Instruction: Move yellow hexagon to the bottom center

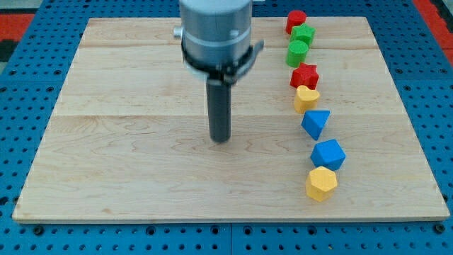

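The yellow hexagon point(321, 184) lies on the wooden board point(141, 170) at the view's lower right, the lowest in a curved line of blocks. My tip point(221, 139) rests on the board near its middle, well to the left of the yellow hexagon and a little higher, touching no block. The dark rod rises from it to the grey arm at the view's top.
Above the yellow hexagon the line runs upward: a blue block point(328, 154), a blue triangle point(316, 122), a yellow heart point(306, 98), a red star point(304, 75), a green cylinder point(298, 52), a green star point(304, 34), a red block point(296, 20).
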Controlling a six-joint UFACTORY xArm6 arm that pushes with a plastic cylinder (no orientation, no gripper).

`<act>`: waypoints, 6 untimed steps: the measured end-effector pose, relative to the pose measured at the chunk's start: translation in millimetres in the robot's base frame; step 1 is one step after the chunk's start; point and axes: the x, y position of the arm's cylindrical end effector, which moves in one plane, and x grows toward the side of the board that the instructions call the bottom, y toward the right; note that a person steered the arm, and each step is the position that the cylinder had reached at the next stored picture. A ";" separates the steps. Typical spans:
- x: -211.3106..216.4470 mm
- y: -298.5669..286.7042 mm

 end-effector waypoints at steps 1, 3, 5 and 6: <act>72.0 39.9; 97.1 154.3; 68.8 188.9; 50.6 122.1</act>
